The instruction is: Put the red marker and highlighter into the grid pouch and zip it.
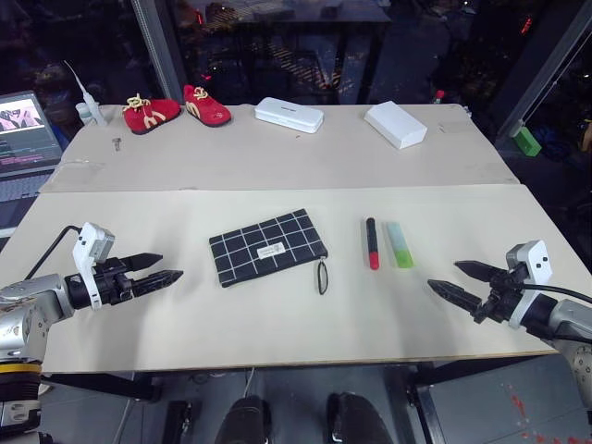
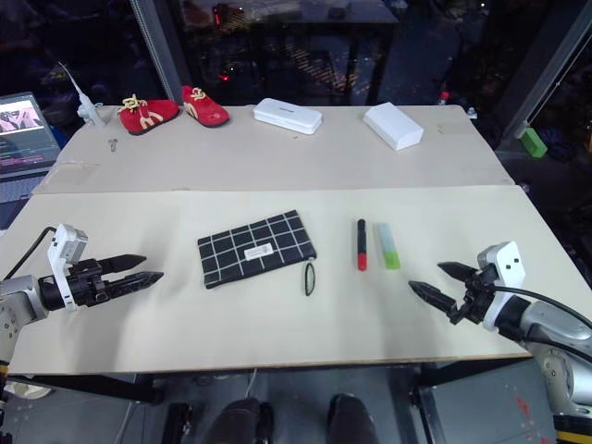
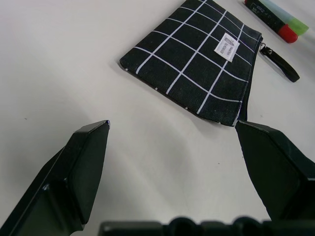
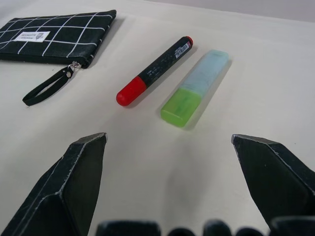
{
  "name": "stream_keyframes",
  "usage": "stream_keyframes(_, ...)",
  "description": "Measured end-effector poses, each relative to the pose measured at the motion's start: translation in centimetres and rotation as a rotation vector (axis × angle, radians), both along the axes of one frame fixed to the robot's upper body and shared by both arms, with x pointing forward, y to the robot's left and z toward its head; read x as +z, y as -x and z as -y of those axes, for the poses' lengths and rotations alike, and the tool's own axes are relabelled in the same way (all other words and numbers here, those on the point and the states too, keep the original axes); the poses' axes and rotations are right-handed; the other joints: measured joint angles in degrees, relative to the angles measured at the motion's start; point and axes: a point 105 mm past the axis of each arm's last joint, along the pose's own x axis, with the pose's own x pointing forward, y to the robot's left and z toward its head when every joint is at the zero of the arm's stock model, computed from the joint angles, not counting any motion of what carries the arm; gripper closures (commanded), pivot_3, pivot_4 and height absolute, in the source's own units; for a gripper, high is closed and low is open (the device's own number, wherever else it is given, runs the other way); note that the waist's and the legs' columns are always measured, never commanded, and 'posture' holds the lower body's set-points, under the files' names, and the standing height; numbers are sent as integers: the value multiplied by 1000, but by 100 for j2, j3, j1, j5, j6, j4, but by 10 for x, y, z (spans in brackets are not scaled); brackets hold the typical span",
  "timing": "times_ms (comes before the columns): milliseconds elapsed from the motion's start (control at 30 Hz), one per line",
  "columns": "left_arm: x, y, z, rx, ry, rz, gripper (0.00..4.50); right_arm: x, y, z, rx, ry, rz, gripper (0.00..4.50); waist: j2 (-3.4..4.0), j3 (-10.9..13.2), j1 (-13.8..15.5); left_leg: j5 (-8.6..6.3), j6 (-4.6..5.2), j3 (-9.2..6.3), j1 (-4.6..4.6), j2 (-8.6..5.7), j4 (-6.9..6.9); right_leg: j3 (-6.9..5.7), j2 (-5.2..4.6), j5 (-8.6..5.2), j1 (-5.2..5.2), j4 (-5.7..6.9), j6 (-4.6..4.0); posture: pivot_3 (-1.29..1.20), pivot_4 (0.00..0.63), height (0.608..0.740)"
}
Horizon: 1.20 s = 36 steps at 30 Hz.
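the grid pouch [image 1: 268,247] is flat black cloth with thin white lines and a small white label. it lies in the middle of the pale, smooth bench [image 1: 277,314], with its black loop pull [image 1: 322,277] sticking out at one corner. the red marker [image 1: 372,243] is a thin stick, black at the far end and red at the near end. just beside it lies the highlighter [image 1: 400,244], flat and see-through, pale at one end and bright green at the other.

the left claw [image 1: 157,269] is wide open and holds nothing, well apart from the pouch. the right claw [image 1: 458,281] is wide open too, empty, near the highlighter.

at the far side sit two red shoes [image 1: 176,109] and two white boxes [image 1: 342,120]. a laptop [image 1: 26,139] stands at the left edge.
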Motion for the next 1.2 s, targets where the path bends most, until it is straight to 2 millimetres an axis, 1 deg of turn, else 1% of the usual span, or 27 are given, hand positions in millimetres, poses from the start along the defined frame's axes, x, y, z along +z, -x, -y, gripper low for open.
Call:
stream_keyframes(67, 0, 0, 0, 0, -2, 0, 104, 0, 0, 0, -1, 1, -1, 0, 0, 0, -1, 0, 0, 1, 1, 0, 0, 2, 1, 0, -1, 0, 0, 0, 150, 740)
stream_keyframes(167, -2, -3, 7, -31, -63, 47, 104, -8, -1, -4, -3, 3, -17, 0, 0, 0, 3, 0, 0, 4, 3, 0, 0, 11, 4, 0, 0, 1, 0, 0, 150, 740)
stream_keyframes(233, -8, -6, 12, -70, -161, 99, 0, -14, -1, -10, 5, -11, -32, 508, 0, 0, 5, 0, 0, 8, 2, 0, 0, 20, 10, 1, -1, 1, -1, 0, 150, 740)
stream_keyframes(267, -11, -7, 14, -98, -233, 136, 0, -16, -1, -10, 0, -16, -33, 682, 0, 0, 6, 0, 0, 12, 2, 0, 0, 23, 10, 1, -3, 1, -2, 0, 150, 740)
stream_keyframes(300, -13, -8, 16, -125, -295, 172, 0, -16, -3, -9, -12, -16, -31, 1089, 0, 0, 7, 0, 0, 16, 2, 0, 0, 25, 10, 1, -3, 1, -2, 0, 150, 740)
stream_keyframes(333, -13, -9, 17, -142, -333, 201, 0, -15, -4, -9, -16, -16, -27, 1372, 0, 0, 5, 0, 0, 19, 2, 0, 0, 28, 10, 1, -3, 0, -2, 0, 150, 740)
stream_keyframes(367, -13, -12, 17, -166, -392, 246, 0, -12, -6, -9, -20, -18, -17, 1825, 0, 0, 2, 0, 0, 23, 3, 0, 0, 31, 10, 2, -5, 0, -3, 0, 150, 740)
stream_keyframes(400, -12, -14, 18, -181, -425, 277, 0, -11, -7, -9, -22, -18, -11, 2104, 0, 0, 2, 0, 1, 24, 2, 1, 0, 32, 10, 2, -5, -1, -3, 0, 150, 740)
stream_keyframes(533, -7, -21, 18, -216, -519, 373, 0, -8, -9, -10, -24, -25, 3, 3545, 0, 0, 6, -1, 1, 35, 2, 5, 0, 31, 13, 2, -6, 0, -2, 0, 150, 740)
stream_keyframes(633, -2, -27, 25, -266, -578, 439, 0, -1, -13, -18, -3, -38, 36, 4445, 0, 0, 5, 0, 1, 54, 1, 5, 0, 32, 13, 2, -7, 1, -2, 0, 150, 740)
stream_keyframes(700, 0, -30, 29, -305, -621, 474, 0, 7, -16, -26, 30, -42, 63, 4445, 0, 0, -7, -1, 1, 61, 4, 7, 0, 35, 16, 2, -7, 1, -1, 0, 150, 740)
stream_keyframes(767, -5, -30, 31, -344, -664, 482, 0, 11, -19, -37, 63, -60, 70, 4445, 0, 0, -27, -1, 1, 66, 6, 13, 0, 38, 21, 3, -8, 2, -1, 0, 150, 740)
stream_keyframes(833, -13, -29, 31, -381, -702, 475, 0, 15, -22, -50, 102, -87, 72, 4445, 0, 0, -41, -1, 1, 69, 4, 19, 0, 37, 28, 3, -10, 2, -2, 0, 150, 740)
stream_keyframes(900, -16, -30, 30, -404, -727, 479, 0, 19, -29, -67, 137, -101, 58, 4445, -1, 0, -51, 0, 1, 73, 3, 29, 3, 37, 34, 5, -13, 5, -6, 0, 150, 740)
stream_keyframes(933, -15, -32, 32, -417, -739, 491, 0, 23, -34, -79, 161, -113, 66, 4445, -1, 0, -58, 0, 0, 73, 0, 36, 7, 37, 40, 8, -17, 4, -11, 0, 150, 740)
stream_keyframes(1000, -8, -37, 36, -439, -765, 537, 0, 33, -41, -109, 226, -118, 90, 4445, -1, 0, -62, 0, 0, 75, 1, 46, 11, 36, 50, 9, -18, 9, -12, 0, 150, 740)
stream_keyframes(1067, -2, -41, 40, -464, -784, 577, 0, 39, -52, -144, 282, -81, 118, 4445, 0, 0, -91, 0, 0, 81, 0, 48, 12, 37, 52, 9, -22, 15, -13, 0, 150, 740)
stream_keyframes(1167, -1, -44, 46, -499, -796, 614, 0, 35, -66, -187, 313, -37, 99, 4445, 0, -1, -119, 0, -1, 85, -12, 49, 12, 34, 54, 10, -31, 17, -15, 0, 150, 740)
stream_keyframes(1200, -2, -44, 48, -507, -797, 617, 0, 32, -68, -193, 314, -29, 90, 4445, 0, -1, -122, 0, -1, 86, -18, 48, 12, 34, 53, 11, -33, 19, -15, 0, 150, 740)
